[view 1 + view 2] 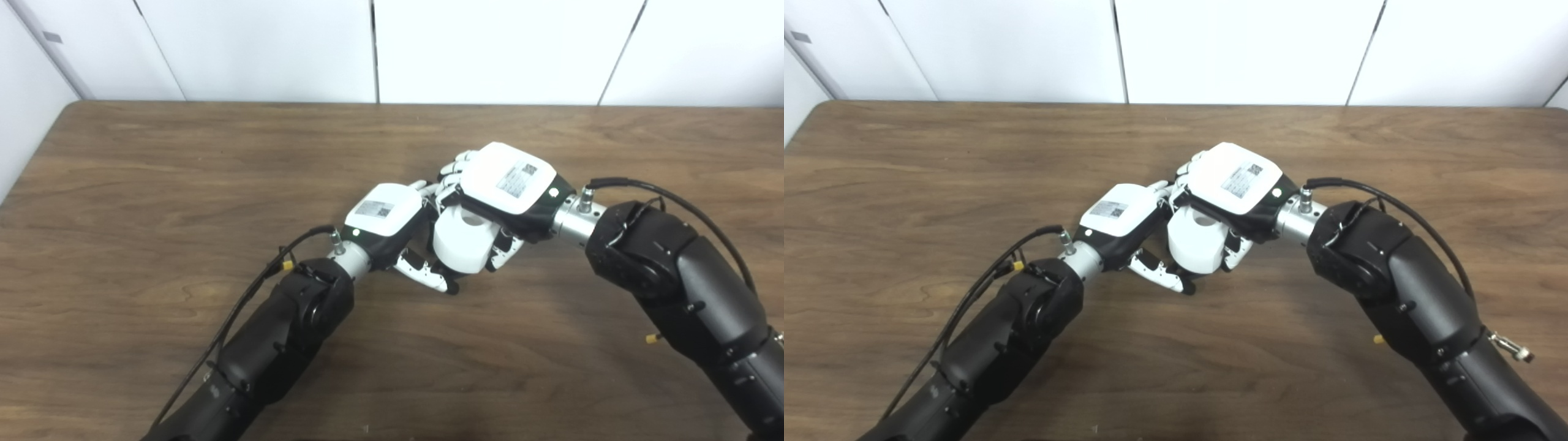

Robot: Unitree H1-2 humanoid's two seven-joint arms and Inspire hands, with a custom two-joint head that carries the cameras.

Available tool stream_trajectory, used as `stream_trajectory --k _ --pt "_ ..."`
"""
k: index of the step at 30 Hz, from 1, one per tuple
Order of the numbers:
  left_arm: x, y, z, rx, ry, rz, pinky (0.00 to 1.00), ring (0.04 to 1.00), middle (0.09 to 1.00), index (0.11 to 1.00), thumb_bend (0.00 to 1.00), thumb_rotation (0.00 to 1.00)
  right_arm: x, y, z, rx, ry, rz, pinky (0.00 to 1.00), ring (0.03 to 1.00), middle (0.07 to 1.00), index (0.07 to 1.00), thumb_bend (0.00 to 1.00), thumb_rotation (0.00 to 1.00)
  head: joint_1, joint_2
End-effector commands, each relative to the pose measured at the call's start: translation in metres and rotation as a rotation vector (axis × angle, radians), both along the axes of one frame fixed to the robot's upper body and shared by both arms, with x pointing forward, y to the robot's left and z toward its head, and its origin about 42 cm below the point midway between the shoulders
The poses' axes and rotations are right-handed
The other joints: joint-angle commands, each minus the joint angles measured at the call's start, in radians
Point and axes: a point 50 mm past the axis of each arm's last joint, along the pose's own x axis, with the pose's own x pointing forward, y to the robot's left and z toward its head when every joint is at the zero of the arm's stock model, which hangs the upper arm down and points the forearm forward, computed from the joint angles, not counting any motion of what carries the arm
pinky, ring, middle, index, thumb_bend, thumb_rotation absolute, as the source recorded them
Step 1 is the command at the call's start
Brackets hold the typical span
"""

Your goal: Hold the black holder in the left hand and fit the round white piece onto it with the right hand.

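The right hand (511,184) sits over the round white piece (465,239), fingers curled down its far side and thumb against its near side, so it grips the piece around its wall. The left hand (386,217) meets it from the left, fingers tucked under and beside the piece; it seems to be closed on the black holder (452,286), of which only a dark sliver shows below the piece, so the grip cannot be confirmed. Both hands hover together just above the middle of the wooden surface (184,184).

The white piece looks like a stiff, smooth, light plastic cylinder with a hollow in its top; probably slippery, so holding it around the wall suits it. Each hand's white back carries a small label with a printed code, too small to read.
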Motion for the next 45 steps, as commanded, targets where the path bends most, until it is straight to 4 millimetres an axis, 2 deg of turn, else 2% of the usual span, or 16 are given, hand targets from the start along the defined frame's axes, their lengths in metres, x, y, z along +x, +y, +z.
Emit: stream_trajectory --k 1,2,3,5,10,11,12,14,16,39,45 --pt "-0.007 0.015 -0.030 0.057 0.141 0.015 0.86 0.968 0.953 0.577 0.94 0.20 -0.001 0.001 -0.003 -0.044 0.010 0.027 0.82 0.806 0.706 0.481 0.53 0.14 0.000 -0.001" --pt "-0.007 0.015 -0.030 0.038 0.148 0.009 0.87 0.970 0.948 0.555 0.94 0.16 -0.002 0.002 -0.004 -0.044 0.009 0.028 0.81 0.805 0.707 0.481 0.53 0.14 -0.002 -0.002" --pt "-0.007 0.015 -0.030 0.021 0.151 0.004 0.89 0.976 0.945 0.522 0.73 0.12 -0.002 0.002 -0.004 -0.044 0.009 0.028 0.81 0.804 0.706 0.481 0.53 0.14 -0.002 -0.002" --pt "-0.007 0.015 -0.031 -0.008 0.148 -0.003 0.90 0.974 0.929 0.493 0.57 0.08 -0.003 0.002 -0.004 -0.041 0.011 0.028 0.81 0.807 0.707 0.481 0.53 0.14 -0.003 -0.002" --pt "-0.008 0.014 -0.032 -0.027 0.149 -0.015 0.91 0.974 0.918 0.482 0.53 0.07 -0.002 0.000 -0.001 -0.052 0.012 -0.005 0.79 0.802 0.722 0.491 0.52 0.14 -0.004 -0.002" --pt "-0.008 0.014 -0.032 -0.027 0.153 -0.016 0.91 0.976 0.918 0.481 0.53 0.07 -0.002 -0.001 0.000 -0.070 0.014 -0.016 0.77 0.814 0.763 0.666 0.78 0.19 -0.003 -0.003" --pt "-0.008 0.014 -0.032 -0.026 0.156 -0.017 0.92 0.980 0.919 0.482 0.53 0.07 -0.002 -0.001 0.000 -0.080 0.016 -0.024 0.76 0.822 0.794 0.767 0.87 0.21 -0.003 -0.003" --pt "-0.007 0.013 -0.033 -0.027 0.161 -0.017 0.92 0.982 0.921 0.482 0.52 0.07 -0.002 -0.002 0.002 -0.089 0.022 -0.036 0.75 0.834 0.851 0.936 0.97 0.24 -0.005 -0.004" --pt "-0.007 0.013 -0.033 -0.025 0.161 -0.018 0.92 0.981 0.923 0.482 0.52 0.07 -0.002 -0.002 0.003 -0.094 0.017 -0.043 0.75 0.849 0.897 0.984 0.99 0.26 -0.004 -0.005" --pt "-0.005 0.010 -0.034 -0.024 0.161 -0.020 0.91 0.982 0.927 0.482 0.53 0.07 0.001 -0.003 0.015 -0.007 -0.038 -0.047 0.73 0.819 0.872 1.000 0.96 0.23 -0.007 -0.011" --pt "-0.005 0.011 -0.035 -0.029 0.158 -0.023 0.90 0.979 0.923 0.482 0.53 0.07 0.004 -0.002 0.029 0.021 -0.048 -0.044 0.73 0.811 0.847 1.000 0.99 0.23 -0.009 -0.015"
